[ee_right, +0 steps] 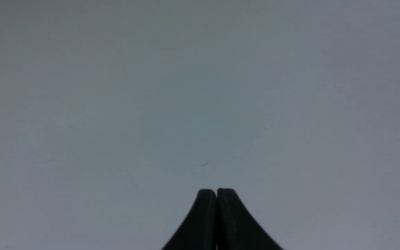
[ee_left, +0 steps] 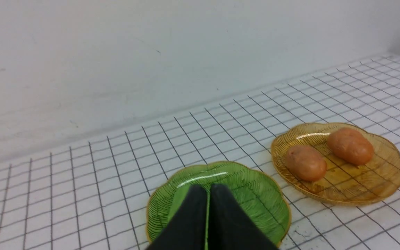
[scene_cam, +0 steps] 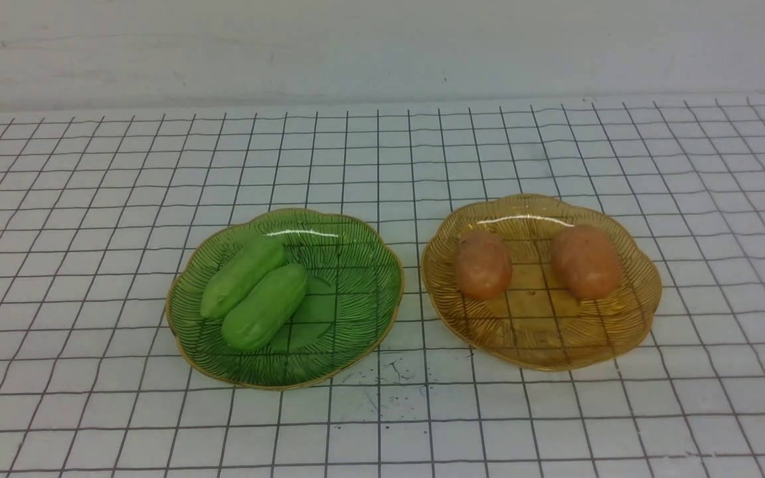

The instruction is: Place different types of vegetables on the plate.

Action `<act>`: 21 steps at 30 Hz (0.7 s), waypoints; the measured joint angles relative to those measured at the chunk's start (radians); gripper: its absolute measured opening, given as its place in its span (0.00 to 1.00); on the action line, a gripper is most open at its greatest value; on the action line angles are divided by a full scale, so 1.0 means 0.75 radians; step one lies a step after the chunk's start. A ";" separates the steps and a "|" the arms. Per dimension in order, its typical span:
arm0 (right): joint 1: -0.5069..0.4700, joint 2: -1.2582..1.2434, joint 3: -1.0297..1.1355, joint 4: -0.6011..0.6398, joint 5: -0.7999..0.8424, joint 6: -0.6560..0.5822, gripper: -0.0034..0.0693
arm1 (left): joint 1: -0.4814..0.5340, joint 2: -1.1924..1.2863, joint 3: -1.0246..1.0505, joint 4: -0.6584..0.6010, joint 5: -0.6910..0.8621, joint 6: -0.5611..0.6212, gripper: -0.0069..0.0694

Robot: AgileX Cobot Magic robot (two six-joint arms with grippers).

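Cucumbers (scene_cam: pixel 264 307) lie touching, side by side, on green plate (scene_cam: pixel 356 279); potatoes (scene_cam: pixel 483 264) sit apart on amber plate (scene_cam: pixel 542 325) beside it. Fingers of left gripper (ee_left: pixel 208 189) and right gripper (ee_right: pixel 216 191) are pressed together, empty.

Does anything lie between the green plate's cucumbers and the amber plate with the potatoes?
Nothing visible does. Only a strip of gridded table separates the green plate from the amber plate. The two cucumbers lie side by side, touching; the two potatoes sit apart, leaving bare plate between and in front of them.
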 joint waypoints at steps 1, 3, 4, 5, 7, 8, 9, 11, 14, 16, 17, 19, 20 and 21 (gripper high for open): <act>0.000 0.000 0.000 0.000 0.000 0.000 0.03 | 0.000 -0.029 0.007 0.002 0.000 -0.003 0.08; 0.000 0.000 0.000 0.000 0.000 0.000 0.03 | 0.000 -0.080 0.015 0.002 0.000 -0.012 0.08; 0.000 0.000 0.000 0.000 0.000 0.000 0.03 | 0.000 -0.095 0.019 -0.002 0.000 -0.014 0.08; 0.000 0.000 0.000 0.000 0.000 0.000 0.03 | 0.000 -0.122 0.020 -0.011 0.000 -0.017 0.08; 0.000 0.000 0.000 0.000 0.000 0.000 0.03 | 0.000 -0.138 0.020 -0.031 0.000 -0.019 0.08; 0.000 0.000 0.000 0.000 0.000 0.000 0.03 | 0.000 -0.138 0.020 -0.031 0.000 -0.019 0.08; 0.000 0.000 0.000 0.000 0.000 0.000 0.03 | 0.000 -0.143 0.025 -0.050 0.000 -0.019 0.08; 0.000 0.000 0.000 0.000 0.000 0.000 0.03 | 0.000 -0.146 0.034 -0.067 0.000 -0.019 0.08; 0.000 0.000 0.000 0.000 0.000 0.000 0.03 | 0.000 -0.146 0.053 -0.072 0.000 -0.019 0.08; 0.000 0.000 0.000 0.000 0.000 0.000 0.03 | 0.000 -0.146 0.061 -0.072 0.011 -0.019 0.08; 0.000 0.000 0.000 0.000 0.000 0.000 0.03 | 0.000 -0.146 0.061 -0.072 0.014 -0.019 0.08; 0.000 0.000 0.000 0.000 0.000 0.000 0.03 | 0.000 -0.146 0.063 -0.072 0.031 -0.019 0.08; 0.000 0.000 0.000 0.000 0.000 0.000 0.03 | 0.000 -0.146 0.064 -0.073 0.031 -0.019 0.08; 0.000 0.000 0.000 0.000 0.000 0.000 0.03 | 0.000 -0.146 0.064 -0.076 0.031 -0.019 0.08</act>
